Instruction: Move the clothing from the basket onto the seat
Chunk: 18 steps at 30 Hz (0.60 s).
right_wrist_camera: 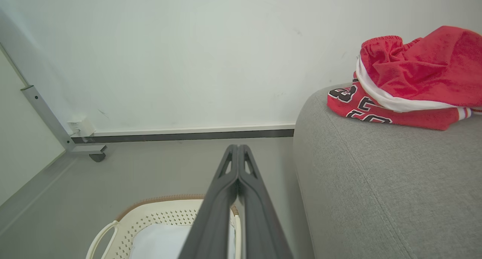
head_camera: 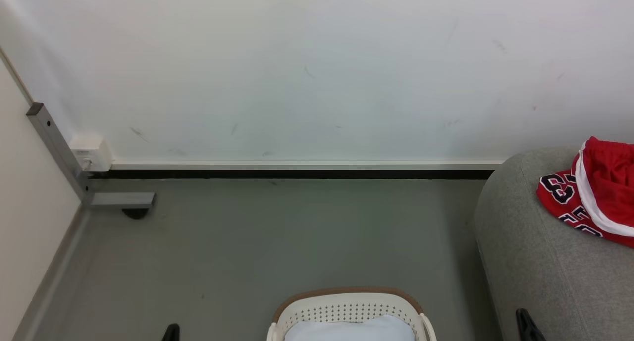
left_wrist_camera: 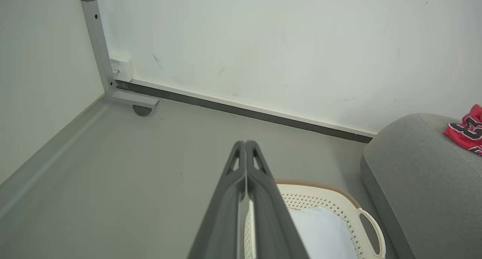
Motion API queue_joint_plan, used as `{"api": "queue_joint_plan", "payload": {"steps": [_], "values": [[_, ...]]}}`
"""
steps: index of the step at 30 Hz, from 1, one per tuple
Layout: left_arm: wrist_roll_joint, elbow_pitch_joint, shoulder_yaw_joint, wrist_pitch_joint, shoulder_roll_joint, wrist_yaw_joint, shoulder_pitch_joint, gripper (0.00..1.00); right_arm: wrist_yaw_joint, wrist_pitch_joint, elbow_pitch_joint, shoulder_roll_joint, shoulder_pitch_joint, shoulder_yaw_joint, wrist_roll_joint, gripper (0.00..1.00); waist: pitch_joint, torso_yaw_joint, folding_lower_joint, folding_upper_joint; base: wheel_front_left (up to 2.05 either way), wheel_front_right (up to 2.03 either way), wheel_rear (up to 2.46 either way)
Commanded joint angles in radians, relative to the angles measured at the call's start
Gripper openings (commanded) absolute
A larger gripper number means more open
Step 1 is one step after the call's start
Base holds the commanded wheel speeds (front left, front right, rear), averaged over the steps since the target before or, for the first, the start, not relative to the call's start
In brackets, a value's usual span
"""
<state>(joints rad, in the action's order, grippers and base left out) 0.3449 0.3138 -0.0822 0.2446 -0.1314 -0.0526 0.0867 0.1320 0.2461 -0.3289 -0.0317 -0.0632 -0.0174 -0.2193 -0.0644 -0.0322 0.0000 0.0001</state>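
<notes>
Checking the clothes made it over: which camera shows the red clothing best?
The right wrist view: the red clothing lies close and almost whole on the grey seat, its black letters and white trim clear. The head view cuts it off at the picture's right edge. The left wrist view catches a small corner.

A grey metal post [head_camera: 52,138] stands on the grey floor [head_camera: 297,232], just beside a white box [head_camera: 90,153] on the wall [head_camera: 317,73]

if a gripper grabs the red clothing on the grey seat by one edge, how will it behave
Probably floppy: the clothing lies crumpled in soft folds on the seat, so it should drape from one pinch. Likely light for its bulk, given the thin-looking fabric. It looks like layered garments, so one may slide off.
</notes>
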Motion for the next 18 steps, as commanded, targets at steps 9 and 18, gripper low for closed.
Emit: {"api": "queue_joint_plan", "payload": {"steps": [9, 18], "values": [[0.181, -0.024, 0.032, -0.048, 0.006, -0.013, -0.042, 0.0, 0.0, -0.047, 0.025, -0.006, 0.039, 0.022, -0.198, 0.0, 0.005, 0.003, 0.0, -0.0001, 0.0, 0.0, 0.0], [0.32, -0.031, 0.053, -0.087, 0.016, -0.022, -0.062, 0.0, 0.0, -0.087, 0.034, -0.008, 0.058, 0.036, -0.351, 0.0, 0.01, 0.005, 0.0, -0.0001, 0.0, 0.0, 0.0]]}}
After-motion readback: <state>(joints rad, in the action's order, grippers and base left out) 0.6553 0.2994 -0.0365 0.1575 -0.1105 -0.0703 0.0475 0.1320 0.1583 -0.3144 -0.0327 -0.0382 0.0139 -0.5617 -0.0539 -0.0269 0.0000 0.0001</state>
